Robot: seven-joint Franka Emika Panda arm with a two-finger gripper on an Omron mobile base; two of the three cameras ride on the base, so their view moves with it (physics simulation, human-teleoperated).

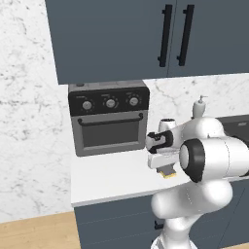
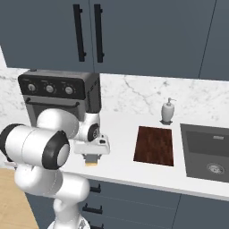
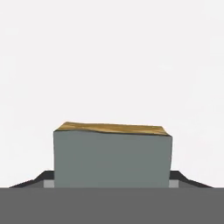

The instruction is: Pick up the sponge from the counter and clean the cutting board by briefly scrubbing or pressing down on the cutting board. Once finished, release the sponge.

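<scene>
The claw point(image 2: 91, 157) is clamped on the sponge point(image 2: 91, 163), holding it just over the white table point(image 2: 120, 167), near the front edge. The toaster oven point(image 2: 58, 100) stands close behind at about 11 o'clock. The cutting board point(image 2: 154, 145) lies apart at 3 o'clock, bare table between. Beyond it sit a soap bottle point(image 2: 167, 110) and the sink point(image 2: 208, 150). Seen from the hand, the sponge point(image 3: 111, 159) fills the grip.

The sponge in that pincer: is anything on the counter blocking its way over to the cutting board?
Nothing visible does. The sponge sits in the pincer; only bare white counter lies between it and the cutting board.
</scene>
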